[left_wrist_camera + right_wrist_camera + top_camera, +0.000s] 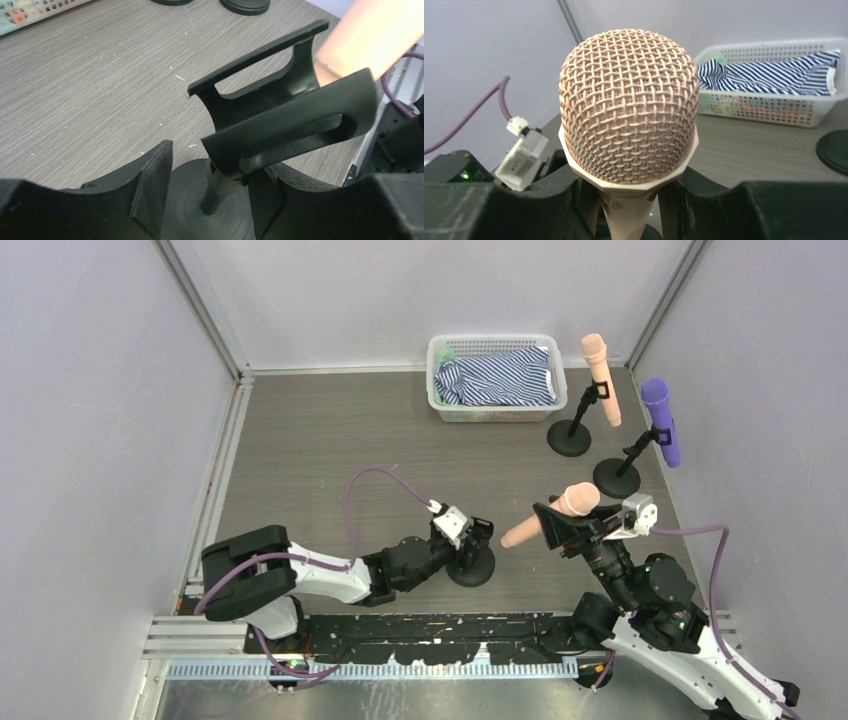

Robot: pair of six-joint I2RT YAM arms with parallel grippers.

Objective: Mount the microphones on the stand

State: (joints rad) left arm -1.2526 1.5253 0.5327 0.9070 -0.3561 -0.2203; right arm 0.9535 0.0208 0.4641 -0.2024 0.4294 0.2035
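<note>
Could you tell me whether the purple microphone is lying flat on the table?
No, the purple microphone sits clipped in a black stand, tilted up off the table.

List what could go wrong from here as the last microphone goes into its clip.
1. The left jaws stand open around the stand's pole, not clamped on it, so a push could slide or tip it.
2. The peach microphone is still short of the clip, at a slant, and may jam or skip off.
3. The right jaws grip it just under the head, so the long handle could swing.
</note>
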